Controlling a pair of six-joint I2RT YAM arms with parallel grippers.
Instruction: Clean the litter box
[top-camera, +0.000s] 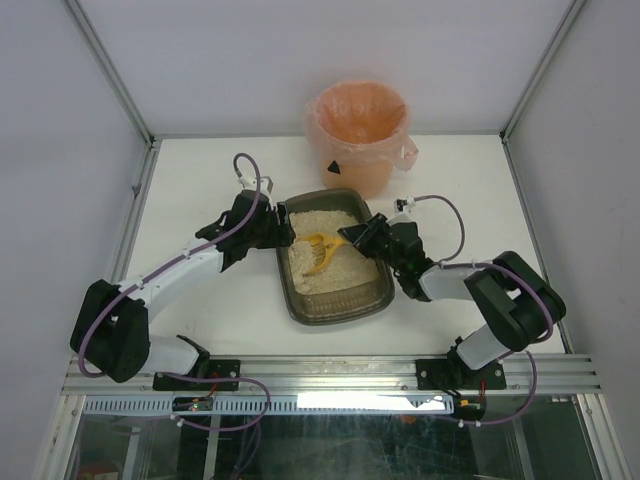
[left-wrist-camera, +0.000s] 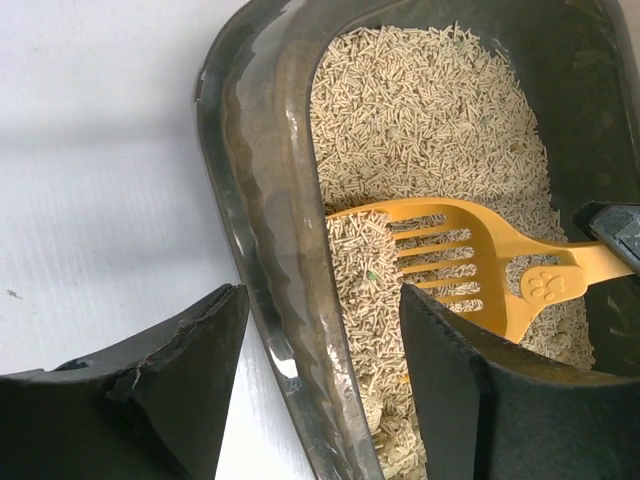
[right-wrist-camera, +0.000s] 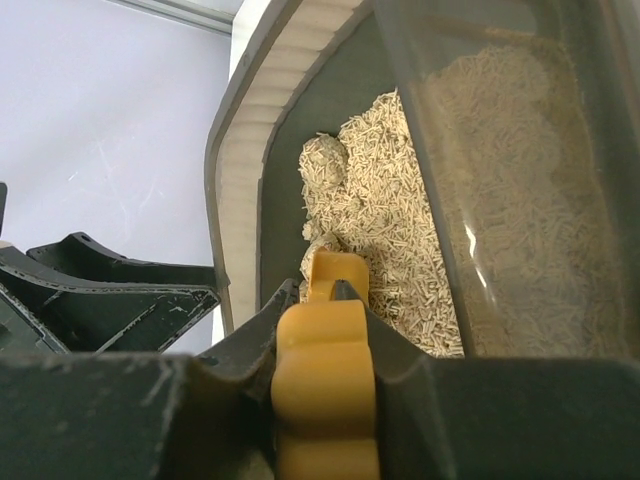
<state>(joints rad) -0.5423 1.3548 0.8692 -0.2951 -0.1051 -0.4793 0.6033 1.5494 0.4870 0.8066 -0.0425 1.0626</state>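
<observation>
Evidently the right gripper (right-wrist-camera: 318, 295) pinches the handle of the yellow slotted plastic scoop (left-wrist-camera: 470, 265) so its head can rake the beige litter (left-wrist-camera: 420, 120). The shallow dark grey-brown plastic litter box (left-wrist-camera: 260, 220) sits mid-table. The left gripper (left-wrist-camera: 322, 300), jaws spread, straddles the box's far-left wall, probably to steady it.

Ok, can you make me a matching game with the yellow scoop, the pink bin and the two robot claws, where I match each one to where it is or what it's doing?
Things:
1. yellow scoop
2. pink-lined bin
3. left gripper
4. right gripper

Places and states:
A. shut on the scoop's handle
B. open, one finger on each side of the litter box wall
C. standing beyond the far end of the litter box
D. head resting in the litter box

Pairs: 1-D, 2-C, 3-B, 4-A
</observation>
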